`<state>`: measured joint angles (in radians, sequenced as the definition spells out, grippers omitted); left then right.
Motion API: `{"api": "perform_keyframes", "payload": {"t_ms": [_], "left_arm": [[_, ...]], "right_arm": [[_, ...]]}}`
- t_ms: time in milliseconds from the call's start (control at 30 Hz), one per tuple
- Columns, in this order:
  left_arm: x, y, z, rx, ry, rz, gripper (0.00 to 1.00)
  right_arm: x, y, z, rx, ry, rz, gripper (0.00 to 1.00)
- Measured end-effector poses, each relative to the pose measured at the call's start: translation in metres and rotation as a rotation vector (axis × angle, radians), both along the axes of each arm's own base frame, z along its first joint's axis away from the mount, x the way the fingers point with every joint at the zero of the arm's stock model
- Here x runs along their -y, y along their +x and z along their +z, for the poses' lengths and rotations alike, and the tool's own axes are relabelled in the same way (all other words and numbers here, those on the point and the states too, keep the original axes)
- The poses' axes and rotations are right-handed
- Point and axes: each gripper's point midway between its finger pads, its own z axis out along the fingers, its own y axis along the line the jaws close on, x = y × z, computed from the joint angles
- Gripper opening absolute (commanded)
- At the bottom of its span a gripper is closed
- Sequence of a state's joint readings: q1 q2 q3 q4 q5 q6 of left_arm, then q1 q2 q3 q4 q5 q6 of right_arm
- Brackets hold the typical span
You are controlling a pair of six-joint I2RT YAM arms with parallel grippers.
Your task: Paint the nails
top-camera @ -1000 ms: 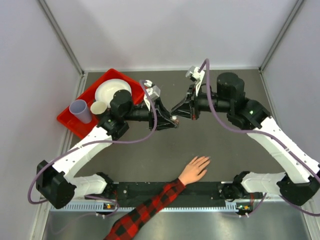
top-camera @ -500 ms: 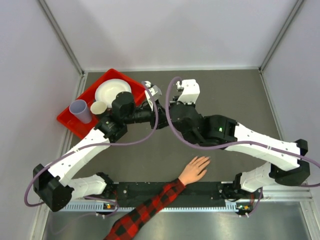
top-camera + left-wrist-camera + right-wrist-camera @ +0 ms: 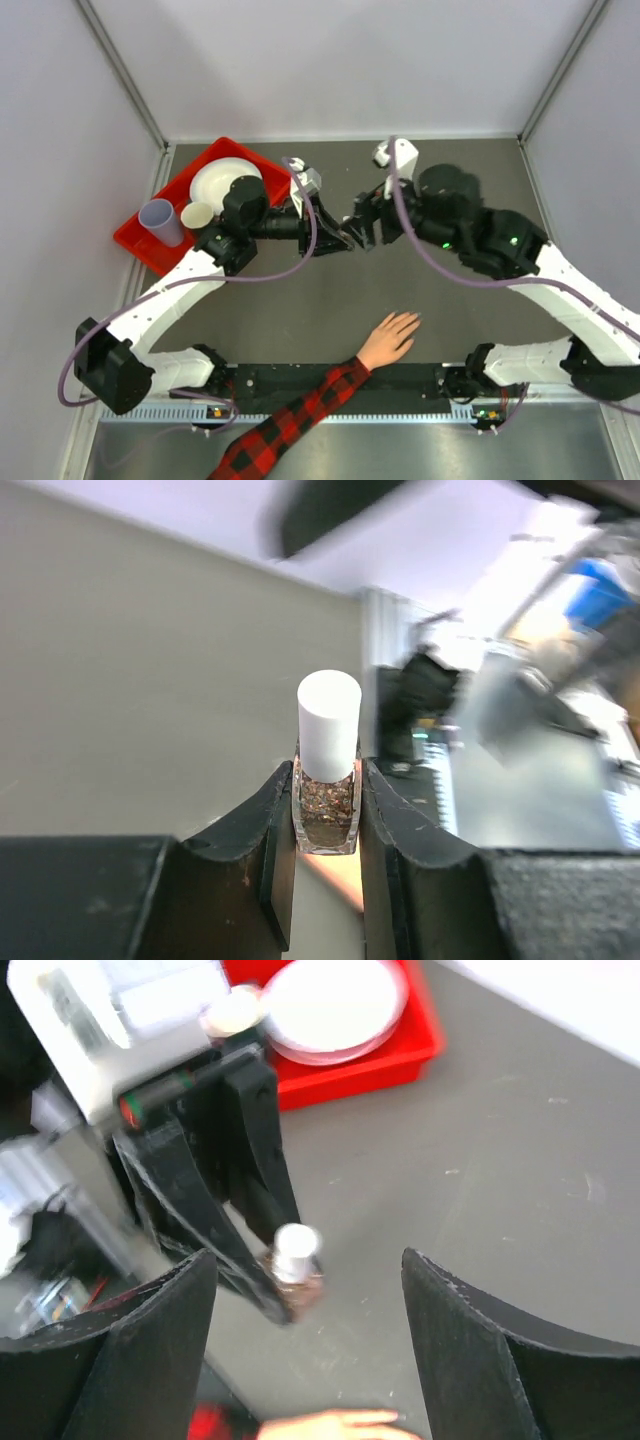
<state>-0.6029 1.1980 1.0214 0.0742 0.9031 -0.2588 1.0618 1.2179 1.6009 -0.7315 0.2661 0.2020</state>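
Seen from above, the two arms meet just past the middle of the dark grey table (image 3: 420, 300), towards 12 o'clock. The left gripper (image 3: 338, 241) is clamped on a small square glass nail-polish bottle with glittery brown contents and a white cylindrical cap (image 3: 328, 765). Its black fingers (image 3: 275, 830) press the glass on both sides and the bottle stands upright between them. The right gripper (image 3: 308, 1260) faces it from 3 o'clock with its jaws spread wide and holding nothing. In the right wrist view the white cap shows in the gap, touching neither finger.

The peach-coloured hand with a red-and-black plaid sleeve (image 3: 390, 340) lies flat at 6 o'clock near the table's front edge, fingers spread and pointing to about 1 o'clock. The nails (image 3: 413, 319) at its fingertips are too small to make out.

At 10 o'clock sits a red plastic tray (image 3: 222, 146) holding a round white plate (image 3: 225, 183), a lavender plastic cup (image 3: 160, 220) and a small cream cup (image 3: 197, 215).
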Motion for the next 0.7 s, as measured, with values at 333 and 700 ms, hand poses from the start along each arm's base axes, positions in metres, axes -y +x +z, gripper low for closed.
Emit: {"api": "perform_keyframes", "payload": {"t_ms": [333, 700], "left_arm": [[-0.002, -0.06, 0.038, -0.004, -0.136, -0.35, 0.0], [-0.005, -0.073, 0.041, -0.008, -0.14, -0.419, 0.0]], "right_arm": [[-0.005, -0.036, 0.012, -0.105, 0.157, 0.507, 0.48], [-0.027, -0.059, 0.014, -0.209, 0.248, 0.798, 0.14]]}}
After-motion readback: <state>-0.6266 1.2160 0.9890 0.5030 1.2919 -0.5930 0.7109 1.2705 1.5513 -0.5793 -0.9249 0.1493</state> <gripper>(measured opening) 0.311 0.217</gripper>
